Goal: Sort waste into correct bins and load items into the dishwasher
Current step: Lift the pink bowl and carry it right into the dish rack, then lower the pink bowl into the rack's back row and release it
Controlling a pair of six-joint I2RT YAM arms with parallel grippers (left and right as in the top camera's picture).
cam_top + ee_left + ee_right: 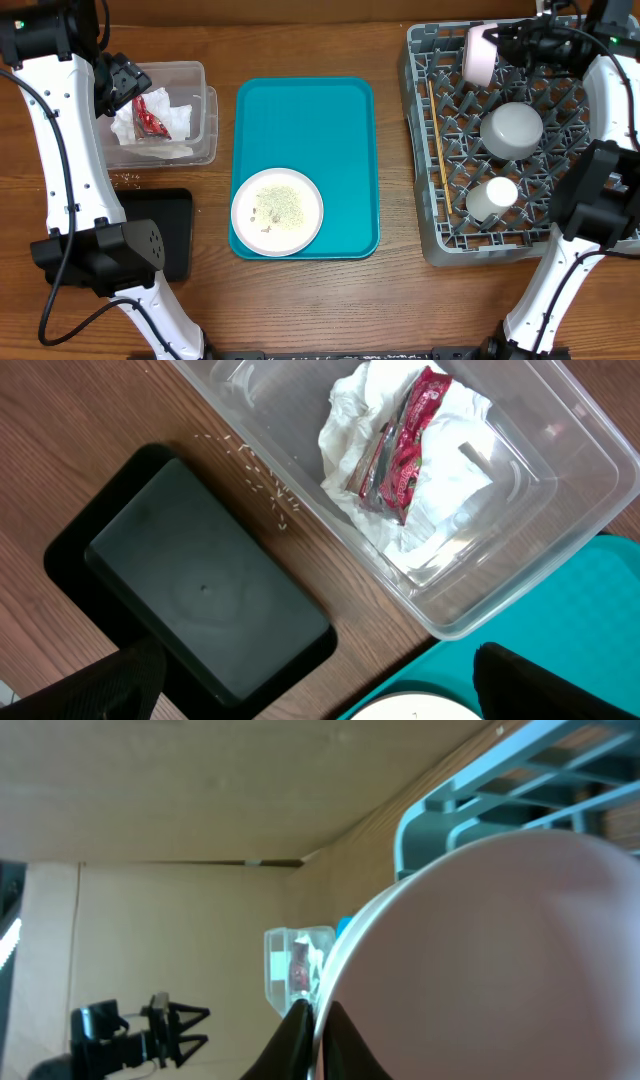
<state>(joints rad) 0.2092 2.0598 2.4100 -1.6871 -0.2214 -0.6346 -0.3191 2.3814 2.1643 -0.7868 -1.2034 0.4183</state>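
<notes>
At dish rack (432,245) far-left corner, right claw (503,42) is pinching the small pink dish (479,54), left claw (122,84) is hovering wide open.

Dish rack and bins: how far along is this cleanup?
Done: napkins and red wrapper are in the clear tub; bowl, cup and chopsticks are in the dish rack. In hand: the right fingers pinch the pink dish at the rack's corner. Left: the crumb-covered plate on the teal tray, and rice grains on the table.

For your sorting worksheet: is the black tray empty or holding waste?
Empty: the black tray shows only its bare floor; the rice grains lie outside it.
</notes>
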